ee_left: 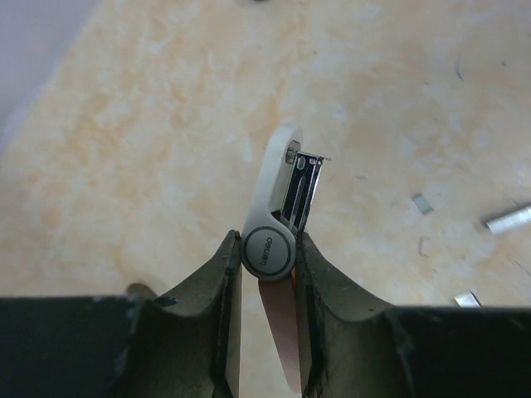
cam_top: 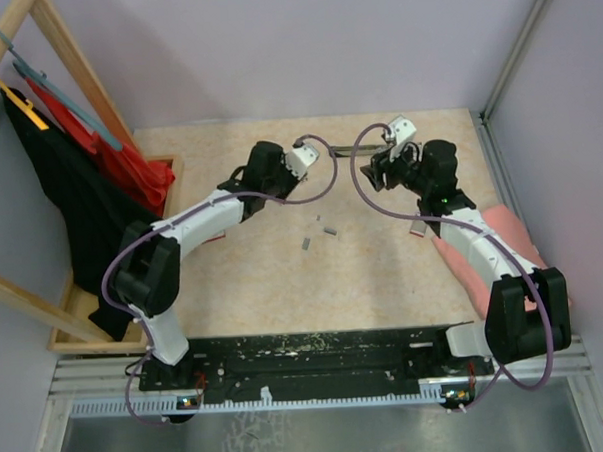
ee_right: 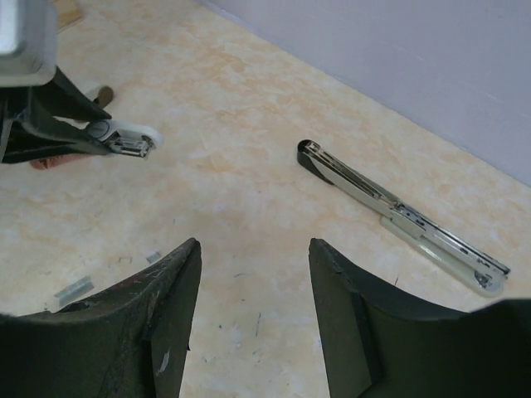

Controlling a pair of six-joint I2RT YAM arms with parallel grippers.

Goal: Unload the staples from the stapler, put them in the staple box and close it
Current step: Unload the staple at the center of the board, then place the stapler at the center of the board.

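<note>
Toward the far middle of the bench (cam_top: pixel 254 278), your left claw (ee_left: pixel 266 242) is clenched on a small white stapler (ee_left: pixel 278 178). It grips the round hinge end, and the stapler's top is swung open with the dark metal magazine showing beside it. Your right claw (ee_right: pixel 254 245) hangs released just right of it, jaws apart with nothing between them. Loose staples (ee_left: pixel 508 219) lie on the bench as a few short grey strips, between your two arms and nearer than both claws. A small grey box sits close to your right forearm. A long silver bar (ee_right: pixel 398 214) lies flat near the far wall, apart from the staples. A pink cloth (cam_top: pixel 507 229) lies under your right arm.
</note>
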